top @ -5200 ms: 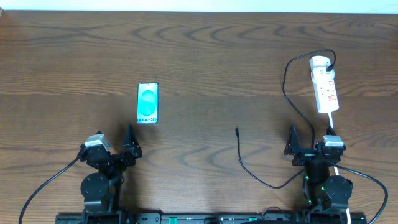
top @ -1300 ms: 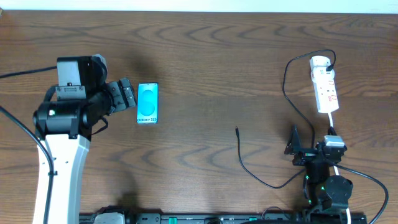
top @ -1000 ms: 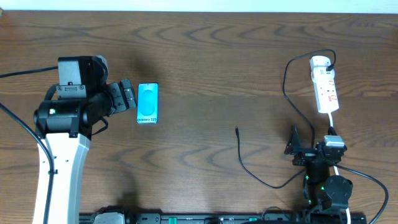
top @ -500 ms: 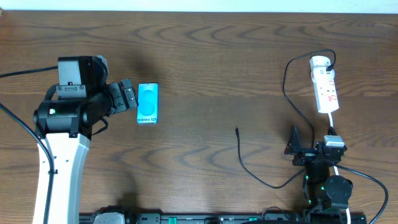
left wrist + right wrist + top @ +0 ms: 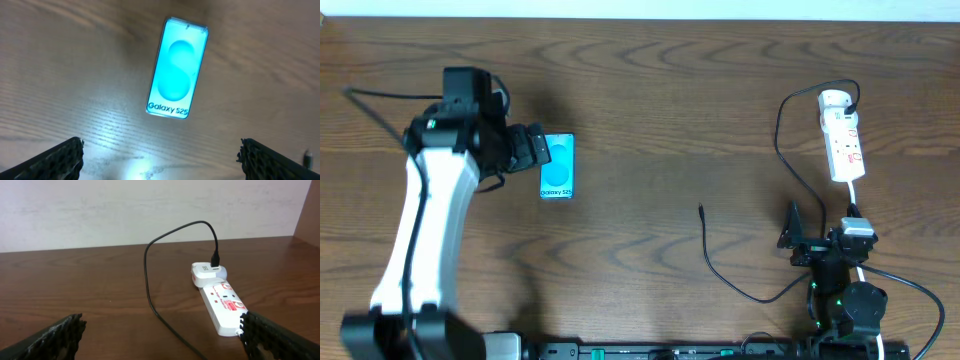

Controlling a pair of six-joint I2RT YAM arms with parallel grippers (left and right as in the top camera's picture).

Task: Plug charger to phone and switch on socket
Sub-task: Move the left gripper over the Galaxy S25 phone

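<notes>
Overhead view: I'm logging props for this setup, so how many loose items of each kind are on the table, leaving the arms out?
Phones: 1, the phone
Power strips: 1, the socket
Charging cables: 1, the charger
Total: 3

Cannot see the upper left corner of the phone from overhead, covered by the left pincer. Get only dark fingertips in each wrist view, cut off at the bottom corners. Cannot read the socket switches: too small. Lose the charger cable past the right wrist view's lower edge.
</notes>
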